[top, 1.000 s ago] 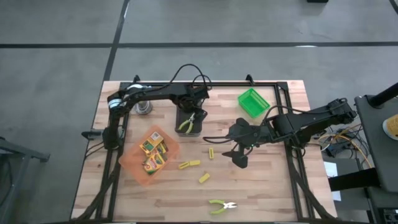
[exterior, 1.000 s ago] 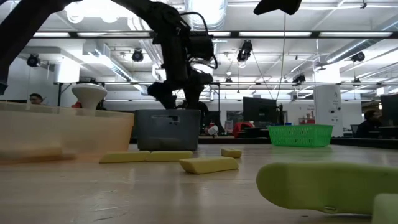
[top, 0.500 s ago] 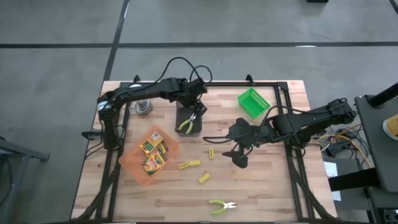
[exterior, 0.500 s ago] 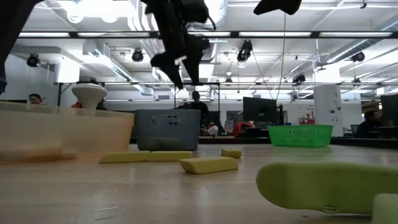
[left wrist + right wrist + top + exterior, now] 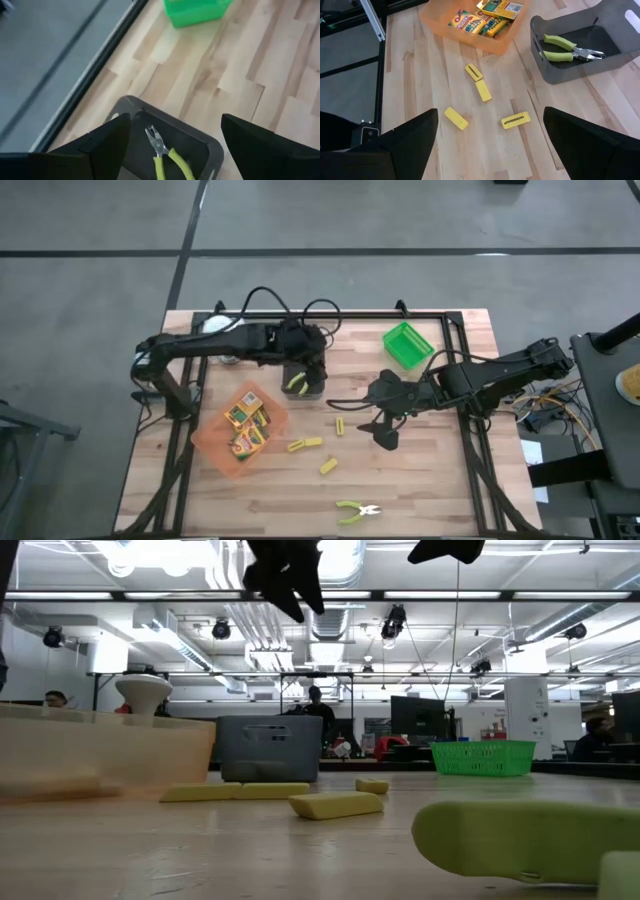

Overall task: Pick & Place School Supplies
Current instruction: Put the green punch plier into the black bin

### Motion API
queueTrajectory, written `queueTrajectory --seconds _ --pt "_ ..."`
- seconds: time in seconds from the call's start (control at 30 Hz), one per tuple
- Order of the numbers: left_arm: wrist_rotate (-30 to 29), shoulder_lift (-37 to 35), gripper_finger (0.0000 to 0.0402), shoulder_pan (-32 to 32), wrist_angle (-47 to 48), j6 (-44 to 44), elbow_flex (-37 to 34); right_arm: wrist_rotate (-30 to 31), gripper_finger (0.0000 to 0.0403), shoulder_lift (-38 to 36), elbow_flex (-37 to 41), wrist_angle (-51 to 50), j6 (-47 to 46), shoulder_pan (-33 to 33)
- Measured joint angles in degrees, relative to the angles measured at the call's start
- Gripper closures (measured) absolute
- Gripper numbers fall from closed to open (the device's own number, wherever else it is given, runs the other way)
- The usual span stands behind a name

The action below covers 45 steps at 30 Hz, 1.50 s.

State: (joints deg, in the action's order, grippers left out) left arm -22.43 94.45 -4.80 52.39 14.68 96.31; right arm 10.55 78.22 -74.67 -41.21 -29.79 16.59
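Note:
My left gripper [image 5: 308, 358] is open and empty, high above the black tray [image 5: 303, 376]. A pair of lime-handled pliers [image 5: 165, 156] lies in that tray. My right gripper [image 5: 385, 435] is open and empty above the table's middle. Several yellow blocks [image 5: 483, 91] lie on the wood in front of it. A second pair of lime pliers [image 5: 357, 511] lies near the table's front edge. Yellow-green crayon boxes [image 5: 486, 17] lie in the orange tray [image 5: 240, 432].
A green basket [image 5: 407, 345] stands at the far right of the table. A white-topped metal object [image 5: 143, 692] stands at the far left. In the low view the near pliers' lime handle [image 5: 520, 835] fills the foreground. People show in the room behind.
My left gripper has risen from just above the black tray and drawn back a little toward the table's left edge. The pliers stay in the tray. My right arm has kept still.

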Motion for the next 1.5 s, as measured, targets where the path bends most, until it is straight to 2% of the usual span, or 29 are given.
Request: queueTrajectory --seconds 0.2,0.53,0.87,1.07,1.2,1.5 --pt "-10.49 -0.44 0.0087 6.05 -1.0 -0.24 -0.02 -0.01 0.0048 0.0 0.0 0.0 0.0 0.01" --pt "-19.82 -3.34 0.009 15.23 -1.13 -2.13 -0.02 -0.02 0.0048 0.0 0.0 -0.02 0.01 0.01" --pt "-21.22 -6.86 0.0094 24.26 -3.99 -2.65 -0.02 -0.02 0.0048 0.0 0.0 -0.02 -0.01 0.01" --pt "-21.75 -7.77 0.0094 31.81 -11.51 -2.33 -0.02 -0.02 0.0048 0.0 0.0 -0.01 0.01 0.01" --pt "-24.59 -6.39 0.0094 36.59 -16.14 -2.55 -0.35 0.0 0.0048 0.0 0.02 0.0 0.01 0.01" --pt "-25.97 -3.68 0.0096 43.02 -38.8 -12.28 -8.47 -0.01 0.0048 0.0 0.0 0.0 0.01 0.01"
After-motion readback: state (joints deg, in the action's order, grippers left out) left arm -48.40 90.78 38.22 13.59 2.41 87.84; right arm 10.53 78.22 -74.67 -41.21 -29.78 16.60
